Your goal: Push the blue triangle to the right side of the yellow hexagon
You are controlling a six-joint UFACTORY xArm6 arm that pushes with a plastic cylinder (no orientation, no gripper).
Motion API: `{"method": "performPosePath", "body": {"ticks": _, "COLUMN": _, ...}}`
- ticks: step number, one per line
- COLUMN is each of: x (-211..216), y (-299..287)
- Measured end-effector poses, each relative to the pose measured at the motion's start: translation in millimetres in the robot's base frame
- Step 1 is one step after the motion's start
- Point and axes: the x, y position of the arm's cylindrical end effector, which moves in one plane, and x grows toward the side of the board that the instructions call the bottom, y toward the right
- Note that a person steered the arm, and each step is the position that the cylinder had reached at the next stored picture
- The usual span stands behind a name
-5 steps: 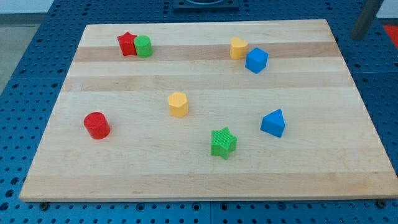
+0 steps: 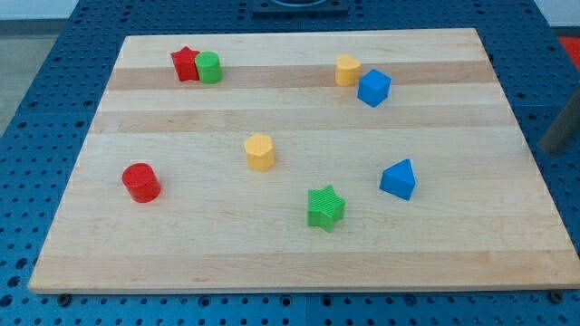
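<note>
- While the wooden board (image 2: 299, 263) fills most of the view on a blue perforated table (image 2: 23, 136), the block nearest the view's bottom is the green star (image 2: 325, 207), which lies below and to the right of the yellow hexagon (image 2: 258, 151), near it but apart.
- Next up, the blue triangle (image 2: 399, 179) sits well to the right of the yellow hexagon and a little lower, with bare wood between the two; it is just up and right of the green star, not touching it.
- At about that same depth, the red cylinder (image 2: 141, 182) stands alone to the left of the yellow hexagon and slightly lower.
- The yellow hexagon itself is upright near the board's middle, touching nothing.
- My tip (image 2: 547, 150) shows as a dark blur at the view's right edge, far to the right of the yellow hexagon and roughly level with it, seemingly just off the board's right edge.
- The blue triangle lies well to the left of my tip and a little lower, with no contact.
- The arm ends in a bare rod, so no jaws are apart, together or clamped on anything.
- Farther back, the blue cube (image 2: 373, 88) is above and right of the yellow hexagon, with a second yellow block (image 2: 346, 69), shape unclear, just beside it at its upper left.
- Farthest, above and left of the yellow hexagon, the red star (image 2: 184, 63) and green cylinder (image 2: 209, 67) sit pressed together.
</note>
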Motion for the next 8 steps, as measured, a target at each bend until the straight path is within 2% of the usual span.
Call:
{"method": "performPosePath", "body": {"ticks": 1, "x": 17.3, "y": -30.5}}
{"method": "performPosePath", "body": {"ticks": 3, "x": 60.1, "y": -39.4}}
{"method": "performPosePath", "body": {"ticks": 4, "x": 64.3, "y": -62.4}}
{"method": "performPosePath", "body": {"ticks": 5, "x": 63.0, "y": -125.8}}
{"method": "performPosePath", "body": {"ticks": 7, "x": -1.7, "y": -244.5}}
{"method": "performPosePath", "body": {"ticks": 8, "x": -5.8, "y": -243.2}}
